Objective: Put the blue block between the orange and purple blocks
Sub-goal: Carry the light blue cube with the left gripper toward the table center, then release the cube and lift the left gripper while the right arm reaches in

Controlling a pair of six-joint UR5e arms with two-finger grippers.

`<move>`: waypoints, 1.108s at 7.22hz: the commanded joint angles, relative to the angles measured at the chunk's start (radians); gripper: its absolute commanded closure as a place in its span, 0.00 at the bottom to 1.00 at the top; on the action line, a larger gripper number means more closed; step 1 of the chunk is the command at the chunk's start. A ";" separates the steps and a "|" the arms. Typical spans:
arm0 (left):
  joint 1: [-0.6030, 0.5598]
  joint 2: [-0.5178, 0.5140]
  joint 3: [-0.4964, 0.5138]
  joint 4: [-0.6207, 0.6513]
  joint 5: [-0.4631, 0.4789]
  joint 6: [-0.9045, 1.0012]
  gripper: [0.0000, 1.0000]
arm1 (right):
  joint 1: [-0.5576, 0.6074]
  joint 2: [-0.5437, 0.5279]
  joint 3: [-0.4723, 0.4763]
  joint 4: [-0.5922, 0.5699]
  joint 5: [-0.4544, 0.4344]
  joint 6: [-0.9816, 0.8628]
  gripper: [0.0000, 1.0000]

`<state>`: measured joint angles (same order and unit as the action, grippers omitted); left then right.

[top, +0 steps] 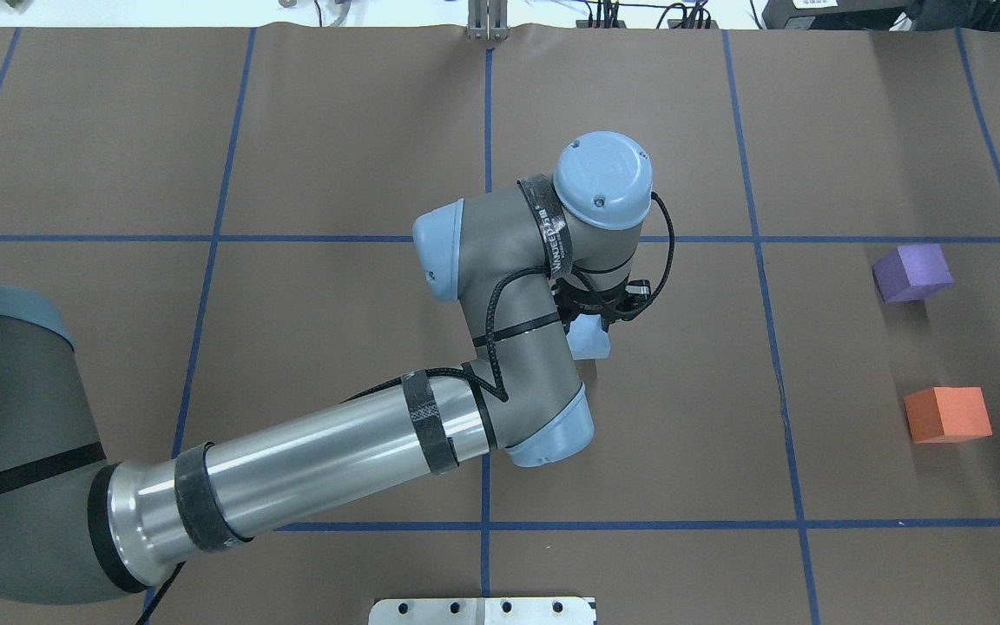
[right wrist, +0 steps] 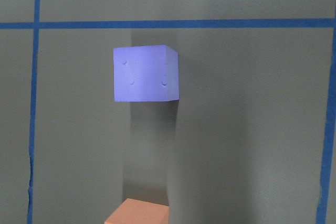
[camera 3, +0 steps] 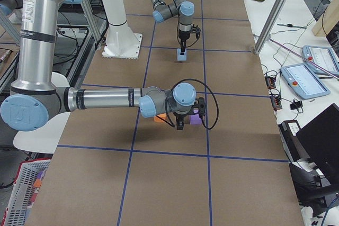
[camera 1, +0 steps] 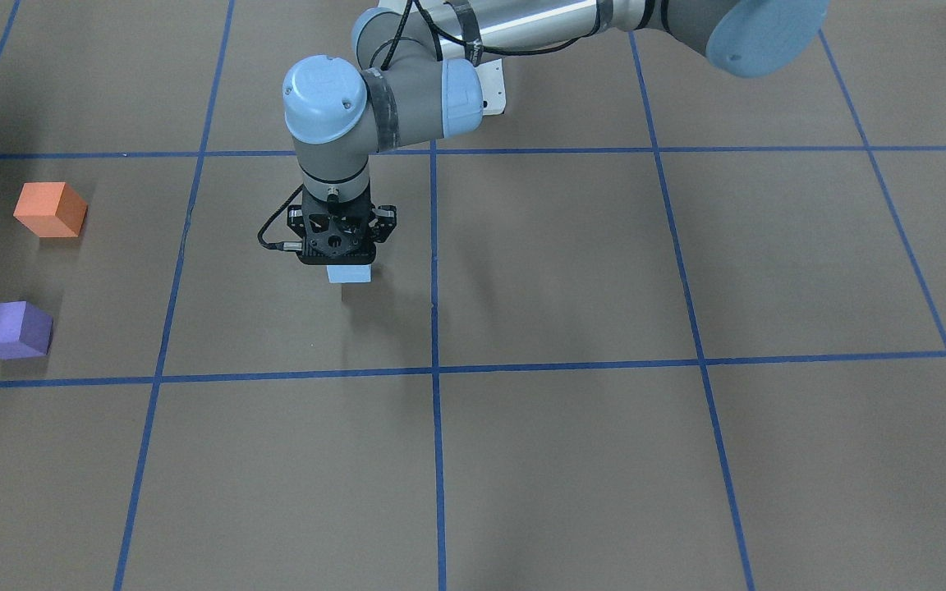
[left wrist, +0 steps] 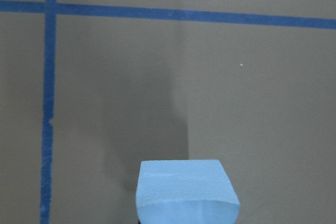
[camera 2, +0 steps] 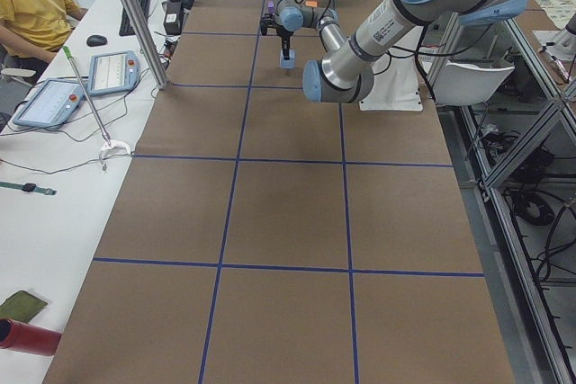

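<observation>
My left gripper (camera 1: 347, 261) is shut on the light blue block (camera 1: 350, 274) and holds it just above the brown table, near the middle. The block also shows in the overhead view (top: 591, 340) and at the bottom of the left wrist view (left wrist: 185, 191), with its shadow on the table. The orange block (camera 1: 50, 209) and the purple block (camera 1: 11, 330) sit apart at the table's end on my right, with a gap between them. My right gripper (camera 3: 181, 124) hovers by these two blocks; I cannot tell if it is open or shut. The right wrist view shows the purple block (right wrist: 146, 73) and the orange block's edge (right wrist: 137, 212).
Blue tape lines (camera 1: 433, 246) divide the brown table into squares. A white base plate (camera 1: 491, 89) lies near my left arm's base. A side table with tablets (camera 2: 112, 71) and a seated person (camera 2: 27, 6) lie beyond the table's far side.
</observation>
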<state>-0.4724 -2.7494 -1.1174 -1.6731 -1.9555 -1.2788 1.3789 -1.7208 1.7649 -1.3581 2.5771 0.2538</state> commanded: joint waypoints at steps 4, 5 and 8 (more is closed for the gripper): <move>-0.027 0.005 -0.059 0.010 0.027 0.001 0.00 | -0.102 0.182 0.007 0.002 -0.011 0.224 0.00; -0.060 0.042 -0.149 0.060 0.023 0.004 0.00 | -0.147 0.240 0.017 0.002 -0.037 0.310 0.00; -0.197 0.439 -0.645 0.177 -0.057 0.103 0.00 | -0.383 0.413 0.065 0.001 -0.286 0.633 0.00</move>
<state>-0.6122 -2.4795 -1.5810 -1.5163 -1.9731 -1.2377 1.0866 -1.3773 1.8142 -1.3564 2.3836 0.7587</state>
